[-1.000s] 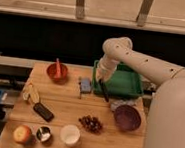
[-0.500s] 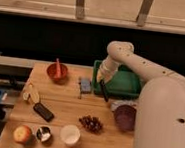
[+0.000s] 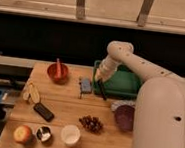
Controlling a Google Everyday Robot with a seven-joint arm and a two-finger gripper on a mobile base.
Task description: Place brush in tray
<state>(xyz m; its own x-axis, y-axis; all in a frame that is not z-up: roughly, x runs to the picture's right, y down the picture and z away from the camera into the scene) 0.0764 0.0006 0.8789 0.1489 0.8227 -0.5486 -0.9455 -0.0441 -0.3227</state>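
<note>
Gripper [image 3: 100,80] hovering at left rim of tray [image 3: 119,86], jaws releasing brush [image 3: 102,90], handle hanging slantwise toward near table [image 3: 66,111].

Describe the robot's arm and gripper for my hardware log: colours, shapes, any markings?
The arm is off-white, made of thick rounded segments with smooth casings and a bulbous joint at its far end, over the table's back edge. Small dark dots, like screw holes, mark its shell. The gripper beneath that joint, by the green tray, is the same pale colour with darker tips. No loose cables show.
</note>
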